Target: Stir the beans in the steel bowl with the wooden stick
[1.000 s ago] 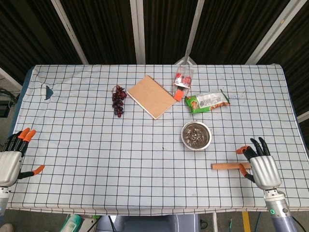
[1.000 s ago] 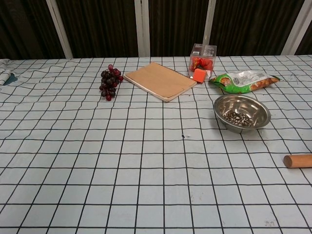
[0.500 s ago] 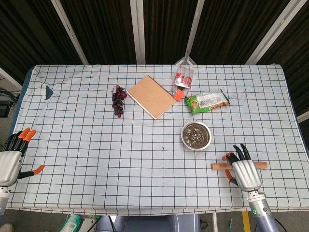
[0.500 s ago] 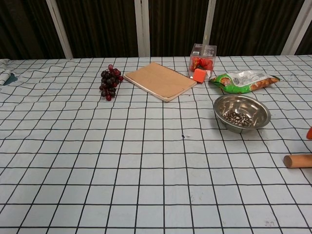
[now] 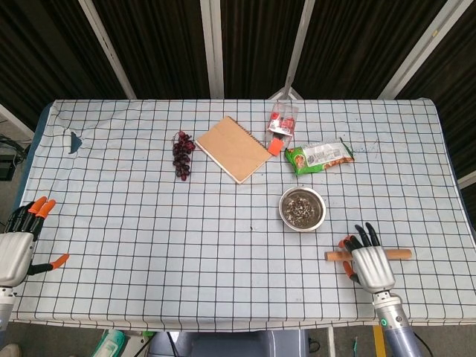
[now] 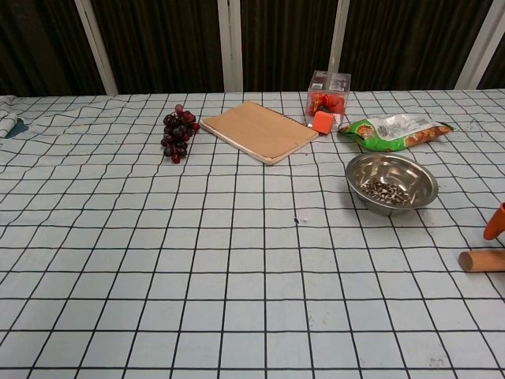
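The wooden stick [image 5: 401, 253] lies flat near the table's front right, its left end [image 6: 481, 260] showing in the chest view. My right hand [image 5: 370, 264] hovers over the stick's middle, orange-tipped fingers half bent, hiding that part; I see no grip on it. One orange fingertip [image 6: 495, 221] pokes in at the chest view's right edge, above the stick. The steel bowl [image 5: 285, 199] with dark beans [image 6: 384, 192] stands just behind and left of the stick. My left hand [image 5: 16, 249] stays at the front left edge, fingers spread, holding nothing.
Behind the bowl lie a green snack bag [image 5: 320, 155] and a clear box with red contents [image 5: 282, 119]. A brown notebook [image 5: 233, 148] and dark grapes [image 5: 182, 155] sit further left. The checked cloth [image 5: 149, 223] covers the table.
My right hand has slid left from the stick's right end to above its middle. The stick, the bowl and the left hand have not moved.
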Controlling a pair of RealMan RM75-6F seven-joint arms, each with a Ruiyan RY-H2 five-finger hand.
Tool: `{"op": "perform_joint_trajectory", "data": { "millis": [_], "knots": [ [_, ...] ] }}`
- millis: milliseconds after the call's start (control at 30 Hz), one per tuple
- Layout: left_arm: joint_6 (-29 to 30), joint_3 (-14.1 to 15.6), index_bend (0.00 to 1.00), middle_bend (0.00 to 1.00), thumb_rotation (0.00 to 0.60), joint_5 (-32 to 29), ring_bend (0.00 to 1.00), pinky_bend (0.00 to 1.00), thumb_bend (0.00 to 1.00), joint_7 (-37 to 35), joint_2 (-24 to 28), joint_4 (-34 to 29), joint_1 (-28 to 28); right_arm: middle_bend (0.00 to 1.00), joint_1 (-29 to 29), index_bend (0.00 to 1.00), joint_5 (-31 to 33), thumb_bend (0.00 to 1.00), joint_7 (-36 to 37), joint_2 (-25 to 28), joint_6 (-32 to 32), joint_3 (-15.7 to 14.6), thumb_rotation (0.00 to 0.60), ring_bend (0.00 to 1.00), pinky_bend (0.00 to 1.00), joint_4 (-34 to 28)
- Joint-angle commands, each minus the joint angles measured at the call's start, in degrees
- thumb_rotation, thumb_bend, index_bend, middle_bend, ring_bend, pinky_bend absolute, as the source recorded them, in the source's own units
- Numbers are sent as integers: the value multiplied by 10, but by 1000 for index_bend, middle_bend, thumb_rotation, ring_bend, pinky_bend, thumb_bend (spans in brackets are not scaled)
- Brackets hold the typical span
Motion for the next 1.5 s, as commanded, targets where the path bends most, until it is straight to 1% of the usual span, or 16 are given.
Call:
{"op": "perform_joint_trajectory", "data": {
  "millis": [33, 500, 800, 867, 1133, 1500],
  "knots": [
    [-1, 0, 0, 0, 600, -1, 0, 0, 50, 0, 0, 0, 0, 370, 1, 406, -1, 391, -2, -6, -1, -2, 600, 124, 0, 7],
    [2, -5, 0, 0, 600, -3, 0, 0, 50, -7, -1, 4, -1, 373, 8, 406, 5, 390, -1, -36, -5, 3, 600, 138, 0, 23],
    [2, -5, 0, 0, 600, -3, 0, 0, 50, -6, -1, 4, -2, 401, 9, 407, 12, 390, 5, -47, -10, 2, 600, 159, 0, 40],
    [2, -4, 0, 0, 600, -3, 0, 0, 50, -6, -1, 4, -1, 412, 9, 419, 13, 390, 7, -47, -11, 1, 600, 167, 0, 41],
    [2, -4, 0, 0, 600, -3, 0, 0, 50, -6, -1, 3, -1, 490, 9, 523, 11, 390, 7, -47, -9, 0, 600, 232, 0, 41],
    [2, -4, 0, 0, 600, -3, 0, 0, 50, -6, -1, 3, -1, 524, 10, 575, 17, 390, 12, -47, -12, 1, 600, 247, 0, 42]
  ]
}}
